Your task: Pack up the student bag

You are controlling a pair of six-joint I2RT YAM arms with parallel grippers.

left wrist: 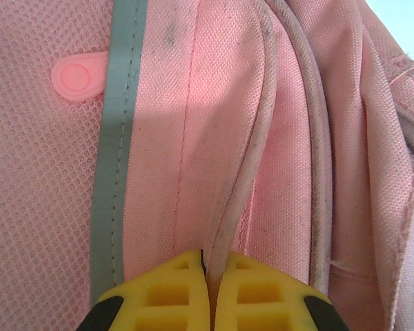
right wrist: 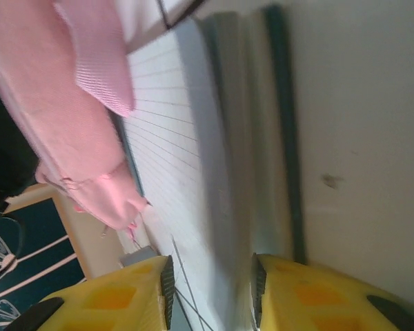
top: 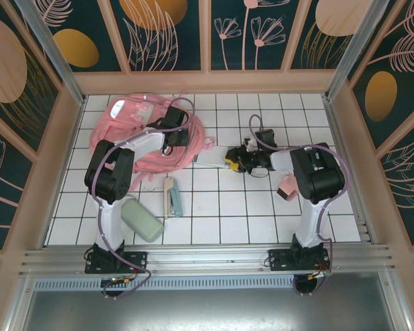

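Student bag – pink, slumped in a heap on the white tiled bench, far-left part, close to the back wall. White patch up near its top edge; straps trail off toward the middle of the bench.

Left hand is on the bag's right side, arm stretched forward over it. In the left wrist view the yellow fingers are clenched together on a raised fold of the bag's fabric, right beside a pale piped seam. Student bag fills what lies beyond: pink mesh on the left, a grey strip running top to bottom, and a round pink tab lying on the mesh.

Right hand sits mid-bench, to the right of the bag and apart from it, pointing toward it. A thin pale notebook lies flat between hand and bag. The right wrist view is blurred: fingers stand apart, released, and the lined notebook runs up from the gap between them. Cannot tell whether either finger touches it. Pink fabric of the bag hangs in the upper left of that view, beyond the notebook.

Nearer the arms' bases – a sage-green pouch beside the left arm, and a stapler just to its right. Both close to the bag. A small pink thing lies by the right arm.
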